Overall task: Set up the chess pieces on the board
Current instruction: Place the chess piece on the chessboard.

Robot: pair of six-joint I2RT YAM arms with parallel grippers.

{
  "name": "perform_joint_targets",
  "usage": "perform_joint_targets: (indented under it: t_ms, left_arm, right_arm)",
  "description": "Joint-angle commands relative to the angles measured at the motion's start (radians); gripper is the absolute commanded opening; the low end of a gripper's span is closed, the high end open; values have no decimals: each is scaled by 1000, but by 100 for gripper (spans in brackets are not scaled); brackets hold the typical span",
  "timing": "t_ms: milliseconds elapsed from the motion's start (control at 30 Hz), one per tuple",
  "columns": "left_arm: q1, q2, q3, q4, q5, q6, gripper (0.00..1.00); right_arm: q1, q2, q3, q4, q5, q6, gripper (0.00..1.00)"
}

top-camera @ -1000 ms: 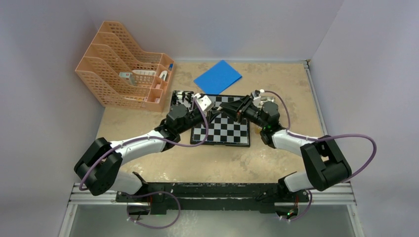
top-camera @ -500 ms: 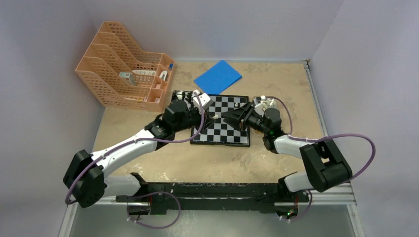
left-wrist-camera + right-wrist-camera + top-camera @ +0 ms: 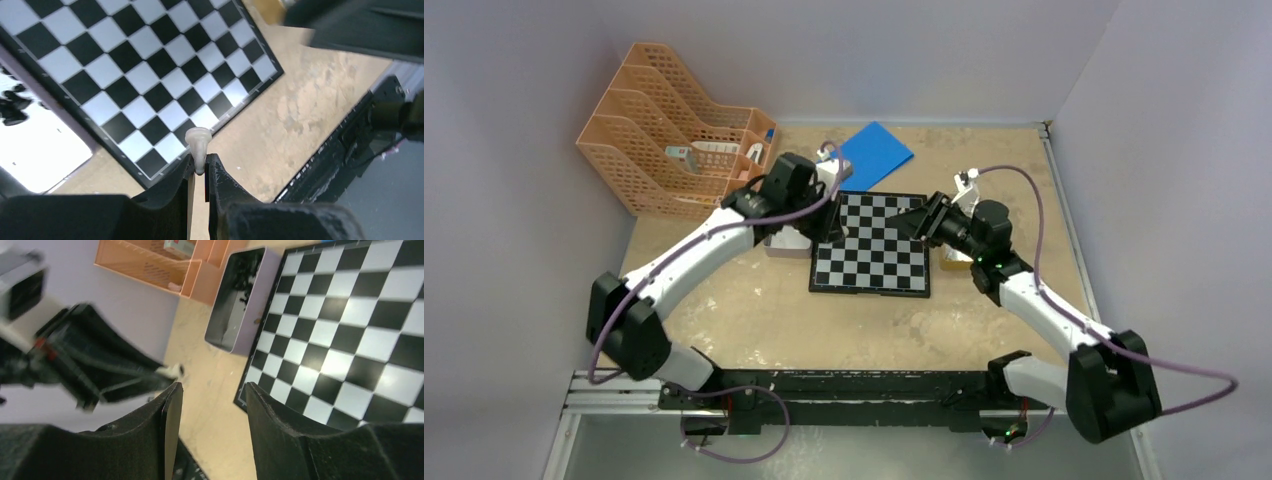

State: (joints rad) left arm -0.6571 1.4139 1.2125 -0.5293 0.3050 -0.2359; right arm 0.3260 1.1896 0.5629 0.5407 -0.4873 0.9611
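Observation:
My left gripper (image 3: 200, 164) is shut on a cream-white chess piece (image 3: 198, 142), which sticks out past the fingertips above the board's (image 3: 150, 75) left edge. A white piece stands on the board's far right part. In the top view the left gripper (image 3: 832, 237) hangs over the left edge of the board (image 3: 874, 262). My right gripper (image 3: 908, 222) hovers over the board's right part. It stands open and empty (image 3: 210, 390), pointing toward the left gripper. Black chess pieces lie in an open tin (image 3: 235, 305) left of the board.
An orange file rack (image 3: 674, 130) stands at the back left, next to the tin (image 3: 780, 246). A blue sheet (image 3: 865, 155) lies behind the board. A yellowish object (image 3: 948, 263) sits by the board's right edge under the right arm. Grey walls enclose the table.
The two grippers met over the board a second ago and have parted. The right jaws opened and drew back right. The left arm swung toward the board's left edge with the white piece.

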Motion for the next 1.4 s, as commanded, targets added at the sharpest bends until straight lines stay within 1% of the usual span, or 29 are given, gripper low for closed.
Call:
perform_joint_targets:
  t_ms: [0, 67, 200, 267, 367, 500, 600, 667, 767, 1000, 1133, 1233, 1367]
  left_arm:
    - [89, 157, 186, -174, 69, 25, 0]
    - [94, 238, 270, -210, 34, 49, 0]
    - [103, 421, 462, -258, 10, 77, 0]
    - [105, 518, 559, -302, -7, 83, 0]
    - [107, 632, 669, -324, -41, 85, 0]
    - [114, 753, 780, -344, -61, 82, 0]
    - [119, 832, 844, -370, -76, 93, 0]
    - [123, 863, 864, -380, -85, 101, 0]
    - [130, 895, 881, -393, -90, 109, 0]
    - [136, 884, 852, -390, -95, 123, 1]
    - [136, 874, 842, -395, -102, 126, 5]
    - [136, 873, 842, -396, -108, 131, 11]
    - [136, 870, 841, -391, -102, 125, 16]
  right_arm:
    - [-1, -119, 95, -217, 166, -258, 53]
    - [0, -153, 98, -263, 197, -292, 54]
    - [-1, -209, 89, -287, 235, -317, 57]
    - [-1, -226, 94, -304, 247, -330, 64]
    - [-1, -244, 99, -322, 268, -348, 73]
    - [0, -252, 136, -366, 301, -381, 86]
    - [-1, -255, 154, -387, 327, -393, 91]
    - [-1, -260, 157, -387, 329, -397, 95]
    - [0, -265, 154, -393, 344, -401, 96]
    - [0, -242, 149, -380, 341, -406, 98]
    - [0, -225, 149, -373, 328, -399, 98]
    - [0, -222, 152, -375, 321, -396, 98]
    - [0, -233, 142, -369, 315, -389, 98]
